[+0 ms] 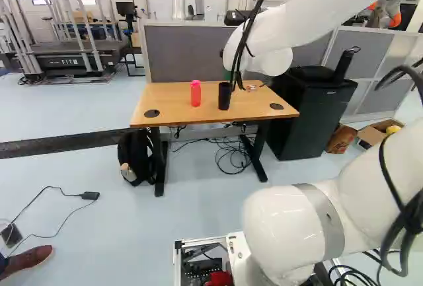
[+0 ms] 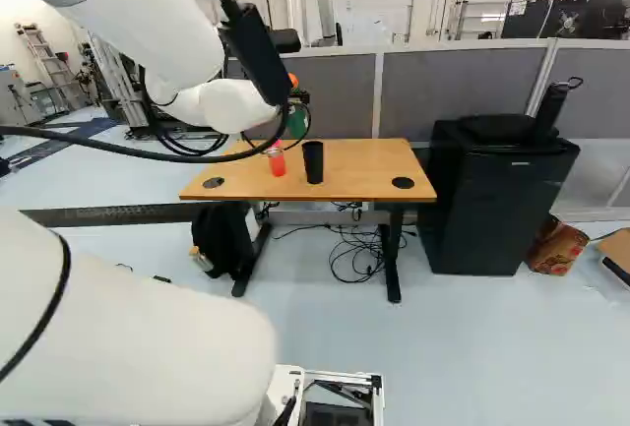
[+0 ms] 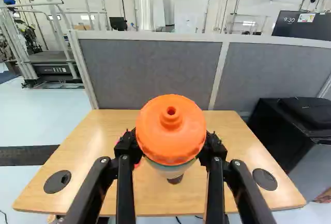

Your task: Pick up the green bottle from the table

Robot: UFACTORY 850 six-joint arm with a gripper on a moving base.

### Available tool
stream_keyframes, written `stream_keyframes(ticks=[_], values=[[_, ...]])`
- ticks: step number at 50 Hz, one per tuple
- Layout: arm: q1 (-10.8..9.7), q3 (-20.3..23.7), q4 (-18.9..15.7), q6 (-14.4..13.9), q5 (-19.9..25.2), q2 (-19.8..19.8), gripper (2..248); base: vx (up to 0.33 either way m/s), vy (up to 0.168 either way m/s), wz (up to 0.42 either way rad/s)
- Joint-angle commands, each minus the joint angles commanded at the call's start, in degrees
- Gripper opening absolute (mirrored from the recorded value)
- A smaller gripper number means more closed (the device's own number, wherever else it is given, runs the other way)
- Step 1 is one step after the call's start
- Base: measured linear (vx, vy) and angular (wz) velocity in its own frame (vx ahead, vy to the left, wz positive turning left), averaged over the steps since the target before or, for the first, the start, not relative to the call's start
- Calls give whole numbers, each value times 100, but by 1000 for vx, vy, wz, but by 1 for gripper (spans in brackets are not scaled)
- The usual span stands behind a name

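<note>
The gripper (image 3: 171, 145) is clamped on the green bottle (image 2: 296, 122): in the wrist view its two fingers bear on the bottle from opposite sides, just beneath the orange lid (image 3: 161, 127). The right base view shows the bottle in front of the far part of the table (image 1: 165, 111), roughly upright, and it appears to be clear of the surface. The underside is too poorly seen to confirm the gap.

On this evidence the grasp is made, and the step in hand is the lift — probably close to complete. Recommended procedure:

1. Maintain constant finger force. The hold is high on the body, near the lid, so the heavier lower part may swing if the arm (image 1: 291, 28) accelerates sharply.
2. Raise straight up, at low speed, until the base is plainly above the tops of the red bottle (image 1: 195, 93) and the black cup (image 1: 225, 96). Both stand upright on the table, farther from the base.
3. Avoid any sideways or forward travel before that height is reached; the bottle's lower end could otherwise knock either one over.
4. Hold wrist orientation fixed. Rotation would tilt the bottle and could load the lid.
5. Allow for the slack black cable (image 2: 148, 146) looping beside the arm — a low retreat could drag it across the tabletop items.

Once clearance is verified, the arm should pause with the bottle held level.
</note>
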State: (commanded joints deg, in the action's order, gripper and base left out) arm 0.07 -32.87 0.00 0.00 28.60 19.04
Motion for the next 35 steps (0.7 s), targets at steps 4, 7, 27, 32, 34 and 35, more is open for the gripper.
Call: stream_keyframes(ticks=[4, 7, 27, 32, 34, 35], values=[[0, 0, 0, 0, 0, 0, 124, -116, -4, -9], [0, 0, 0, 0, 0, 0, 124, -139, -3, -4], [0, 60, 0, 0, 0, 72, 124, -91, -3, -9], [0, 60, 0, 0, 0, 72, 124, 0, 0, 0], [0, 60, 0, 0, 0, 72, 124, 0, 0, 0], [0, 60, 0, 0, 0, 72, 124, 0, 0, 0]])
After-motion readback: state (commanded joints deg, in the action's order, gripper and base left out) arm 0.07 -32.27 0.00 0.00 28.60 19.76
